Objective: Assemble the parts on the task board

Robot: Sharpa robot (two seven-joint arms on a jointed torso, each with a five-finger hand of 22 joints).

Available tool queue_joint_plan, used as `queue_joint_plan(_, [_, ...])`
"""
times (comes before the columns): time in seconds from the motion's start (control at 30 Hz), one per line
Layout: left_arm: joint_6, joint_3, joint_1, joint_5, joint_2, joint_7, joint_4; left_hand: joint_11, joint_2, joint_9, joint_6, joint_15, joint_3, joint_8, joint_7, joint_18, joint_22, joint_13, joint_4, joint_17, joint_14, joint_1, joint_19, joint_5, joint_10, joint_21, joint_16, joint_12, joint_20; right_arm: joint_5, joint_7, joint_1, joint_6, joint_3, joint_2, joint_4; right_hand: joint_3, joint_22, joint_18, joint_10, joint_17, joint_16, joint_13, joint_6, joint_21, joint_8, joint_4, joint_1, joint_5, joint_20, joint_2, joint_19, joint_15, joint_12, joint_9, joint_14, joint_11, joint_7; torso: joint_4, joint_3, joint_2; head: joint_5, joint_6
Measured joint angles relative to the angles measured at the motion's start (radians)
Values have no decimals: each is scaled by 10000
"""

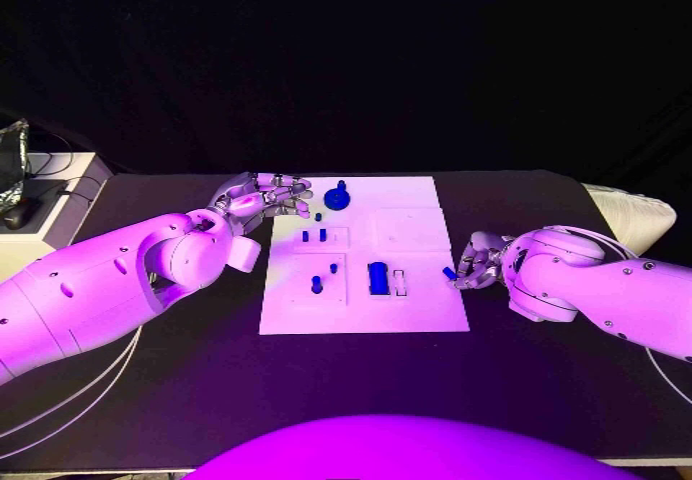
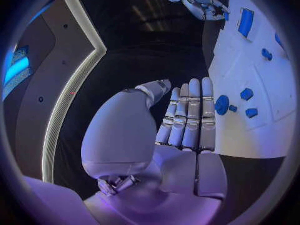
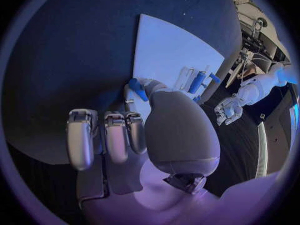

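Right now the right hand (image 1: 483, 262) sits at the right edge of the white task board (image 1: 418, 310), pinching a small blue part (image 1: 450, 272) between thumb and a finger; in the right wrist view the same blue part (image 3: 137, 89) shows at the thumb tip while the other fingers (image 3: 106, 137) hang curled side by side, clear of it. The grip looks thin, taken on one end of the piece, so the likeliest slip is the part twisting or dropping as it travels over the board, and a tilted part would probably jam at its seat rather than go in.

Just beside the hand, a blue cylinder lies flat on the board with a pale slot next to it. Any sweep inward could knock that cylinder or the short blue pegs (image 1: 317, 285) further left, since they are near one another.

At the board's far left corner the left hand (image 1: 267, 197) hovers holding nothing; its wrist view shows its fingers (image 2: 187, 115) straight and pressed together, with a round blue part (image 2: 222, 105) just past the fingertips. The dark blue knob-like piece (image 1: 338, 196) is near that hand, so a careless reach might push it off the edge. That hand does not touch the board.
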Motion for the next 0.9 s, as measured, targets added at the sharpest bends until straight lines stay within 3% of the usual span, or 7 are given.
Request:
queue_joint_plan(0.13, [0,0,0,0,-5,-1,0,0,0,0,0,0,0,0,0,0,0,0,0,-1,0,0,0,0,0,0,0,0,0,-34,21,-34,-206,-20,-95,117,409,0,0,-33,0,10,7,4,21,82,59,-160,-67,0,184,0,-14,0,103,-15,-32,3,4,2,0,-8,0])
queue_joint_plan(0.3, [-1,0,0,0,-13,-2,-6,0,0,0,0,0,0,0,0,0,0,0,0,11,0,0,0,0,0,0,0,0,0,-39,59,-40,-456,-31,-248,271,542,0,1,-51,0,10,7,-14,21,178,103,-229,-145,0,249,0,-17,0,117,-17,-50,12,7,3,0,-7,3])
queue_joint_plan(0.5, [-1,0,-1,0,-12,-4,-12,0,0,1,0,0,0,0,0,0,0,0,0,11,0,0,0,0,0,0,0,0,0,-10,113,330,-773,50,-503,320,725,-1,2,-52,0,10,6,-56,21,233,6,-397,-238,0,210,0,-17,39,121,-17,-50,24,4,-9,-19,-19,22])
queue_joint_plan(0.6, [-1,0,-1,0,-6,-6,-15,0,0,1,0,0,0,0,0,0,0,0,0,11,0,0,0,0,0,0,0,0,0,14,128,487,-907,89,-594,340,972,-1,2,-51,0,10,6,-73,21,234,-238,-469,-293,1,168,0,-17,39,181,-17,-50,41,0,-13,-25,-28,43])
queue_joint_plan(0.9, [-1,0,-1,0,6,-12,-22,37,0,-2,0,35,0,0,0,1,0,0,0,22,35,0,0,0,-37,0,0,0,0,477,133,598,-1067,110,-450,734,1108,-2,3,-52,0,10,4,-88,20,234,-320,-611,-338,1,150,0,-16,39,205,-17,-49,55,0,-13,-26,-50,94])
